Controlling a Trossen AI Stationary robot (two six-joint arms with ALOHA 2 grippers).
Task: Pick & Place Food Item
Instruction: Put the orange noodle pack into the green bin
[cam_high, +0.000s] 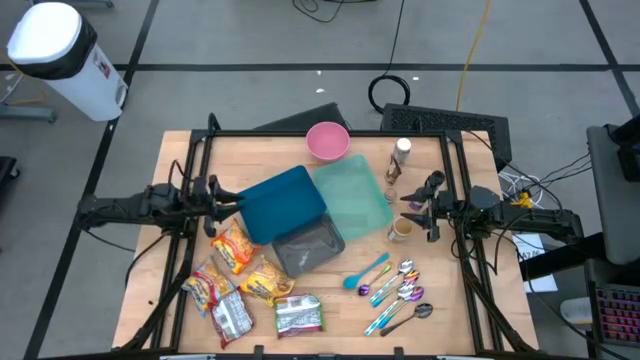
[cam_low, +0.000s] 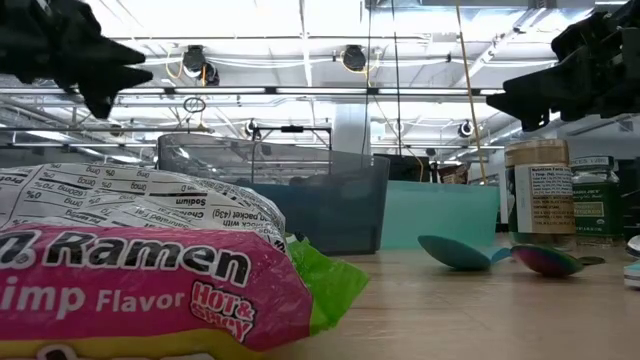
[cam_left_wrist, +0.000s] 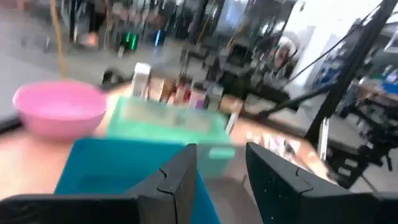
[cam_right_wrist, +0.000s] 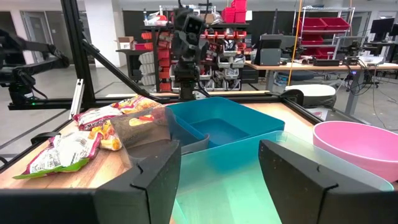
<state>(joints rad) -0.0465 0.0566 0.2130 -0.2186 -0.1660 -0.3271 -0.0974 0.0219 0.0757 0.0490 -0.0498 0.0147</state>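
Several ramen packets lie flat on the wooden table at the near left, among them an orange one (cam_high: 235, 245), another orange one (cam_high: 265, 280) and a green-edged one (cam_high: 300, 315); a pink shrimp-flavour packet (cam_low: 140, 270) fills the low view's foreground. My left gripper (cam_left_wrist: 221, 180) hovers open and level above the table's left side, next to the blue container (cam_high: 285, 203), with nothing between its fingers. My right gripper (cam_right_wrist: 217, 186) hovers open and level at the table's right side, facing the teal container (cam_high: 352, 195), also with nothing between its fingers.
A grey container (cam_high: 308, 248) sits near the blue one. A pink bowl (cam_high: 327, 140) stands at the far edge. Jars (cam_high: 402, 150) and a cup (cam_high: 400, 230) stand at the right, with several coloured spoons (cam_high: 395, 290) at the near right. A black frame (cam_high: 330, 132) rims the table.
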